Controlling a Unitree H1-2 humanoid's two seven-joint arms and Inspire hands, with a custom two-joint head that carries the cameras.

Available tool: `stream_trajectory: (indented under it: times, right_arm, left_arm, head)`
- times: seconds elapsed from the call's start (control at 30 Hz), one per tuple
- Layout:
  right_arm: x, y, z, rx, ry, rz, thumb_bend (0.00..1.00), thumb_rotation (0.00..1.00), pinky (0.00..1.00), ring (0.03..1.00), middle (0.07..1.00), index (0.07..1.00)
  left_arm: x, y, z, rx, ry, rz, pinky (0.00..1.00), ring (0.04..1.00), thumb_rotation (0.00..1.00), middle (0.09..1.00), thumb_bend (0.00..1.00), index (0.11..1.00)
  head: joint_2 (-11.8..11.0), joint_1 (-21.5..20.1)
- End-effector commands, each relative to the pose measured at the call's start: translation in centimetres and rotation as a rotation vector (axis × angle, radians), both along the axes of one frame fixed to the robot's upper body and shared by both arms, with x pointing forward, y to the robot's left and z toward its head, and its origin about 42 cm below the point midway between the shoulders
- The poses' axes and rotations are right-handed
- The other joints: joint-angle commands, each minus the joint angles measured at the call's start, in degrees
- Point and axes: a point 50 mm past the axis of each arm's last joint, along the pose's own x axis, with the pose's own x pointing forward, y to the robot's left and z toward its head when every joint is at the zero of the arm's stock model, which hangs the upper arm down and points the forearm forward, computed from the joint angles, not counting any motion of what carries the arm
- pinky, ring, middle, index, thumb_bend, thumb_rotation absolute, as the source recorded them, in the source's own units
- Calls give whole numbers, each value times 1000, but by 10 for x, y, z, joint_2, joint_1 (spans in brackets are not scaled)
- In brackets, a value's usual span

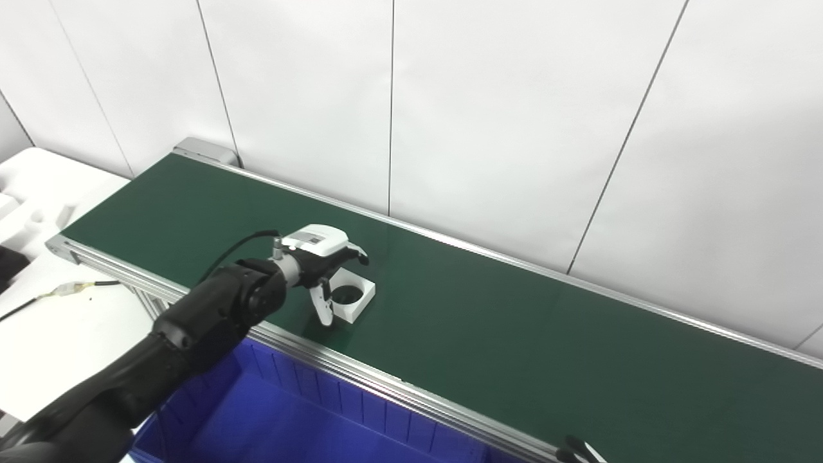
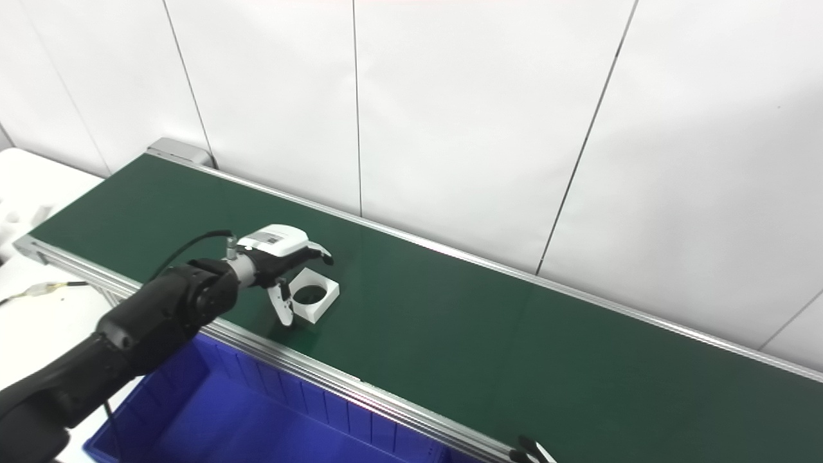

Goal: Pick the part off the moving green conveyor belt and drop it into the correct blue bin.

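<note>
While the green conveyor belt (image 1: 488, 321) carries it along, the part (image 1: 352, 296), a white square block with a round hole, lies flat near the belt's front rail. Left hand (image 1: 319, 257) hovers over the part's left edge, fingers spread, the thumb pointing down just beside the block and the others reaching over it; nothing is pinched. Step in hand: the reach, grasp not yet made. Next move, by judgement: lower and close on the block's sides while tracking the belt, then lift toward the blue bin (image 1: 276, 418) below the rail. Right hand: only dark fingertips (image 1: 575, 448) show at the bottom edge, state unreadable.
</note>
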Motion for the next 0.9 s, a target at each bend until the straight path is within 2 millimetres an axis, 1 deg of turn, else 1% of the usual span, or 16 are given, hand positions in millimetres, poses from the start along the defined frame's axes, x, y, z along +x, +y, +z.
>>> stream_trajectory:
  times: [0.0, 0.1, 0.17, 0.33, 0.4, 0.43, 0.47, 0.5, 0.53, 0.63, 0.73, 0.8, 0.83, 0.87]
  right_arm:
    - [6, 4, 14, 26, -89, 6, 698, 528, 659, 761, 805, 875]
    - [6, 5, 14, 29, -88, 6, 713, 541, 663, 761, 805, 875]
    - [5, 6, 15, 26, -90, 7, 708, 537, 662, 760, 803, 874]
    - [4, 7, 15, 28, -96, 7, 705, 536, 660, 760, 802, 872]
    - [3, 7, 15, 29, -96, 5, 696, 523, 661, 759, 803, 873]
    - [3, 7, 16, 29, -96, 4, 704, 531, 660, 757, 801, 873]
    - [3, 7, 16, 29, -96, 3, 710, 539, 660, 757, 801, 872]
    - [2, 8, 16, 27, -97, 2, 716, 545, 660, 757, 801, 872]
    - [2, 8, 16, 24, -97, 2, 714, 547, 657, 754, 801, 871]
    - [1, 8, 17, 20, -105, 3, 706, 544, 653, 752, 802, 871]
    - [1, 8, 17, 20, -106, 4, 697, 540, 650, 748, 800, 871]
    - [0, 7, 18, 23, -100, 4, 693, 538, 655, 751, 801, 874]
    - [0, 7, 18, 24, -99, 3, 694, 537, 657, 753, 802, 875]
    - [0, 6, 18, 24, -99, 3, 695, 537, 657, 753, 801, 875]
  left_arm:
    - [20, 0, 26, 23, -86, -22, 865, 919, 0, 921, 891, 851]
    - [25, -6, 19, 29, -75, -43, 845, 915, 0, 921, 902, 845]
    - [29, -12, 13, 35, -56, -47, 846, 915, 0, 922, 889, 850]
    - [34, -22, 0, 31, -43, -75, 843, 898, 0, 900, 889, 830]
    - [35, -25, -4, 35, -60, -96, 834, 870, 0, 864, 868, 783]
    - [35, -26, -6, 39, -73, -109, 810, 815, 0, 795, 823, 702]
    - [35, -26, -7, 46, -90, -122, 794, 783, 19, 753, 674, 601]
    - [35, -25, -7, 48, -105, -130, 767, 737, 31, 689, 582, 536]
    - [35, -24, -7, 49, -120, -137, 706, 656, 10, 594, 536, 495]
    - [36, -22, -6, 61, -138, -147, 660, 600, 1, 547, 519, 477]
    - [37, -19, -2, 64, -137, -148, 662, 628, 0, 544, 511, 446]
    - [35, -17, 0, 51, -152, -156, 625, 593, 0, 527, 513, 459]
    - [34, -16, 1, 34, -163, -160, 589, 549, 0, 510, 516, 471]
    - [33, -15, 1, 23, -171, -162, 585, 542, 0, 508, 517, 472]
  head:
    - [1, 0]
    - [1, -2]
    - [0, -4]
    - [3, -6]
    - [4, -7]
    - [5, -8]
    - [5, -8]
    - [5, -9]
    - [6, -9]
    - [8, -8]
    - [8, -8]
    - [10, -8]
    - [10, -9]
    - [10, -9]
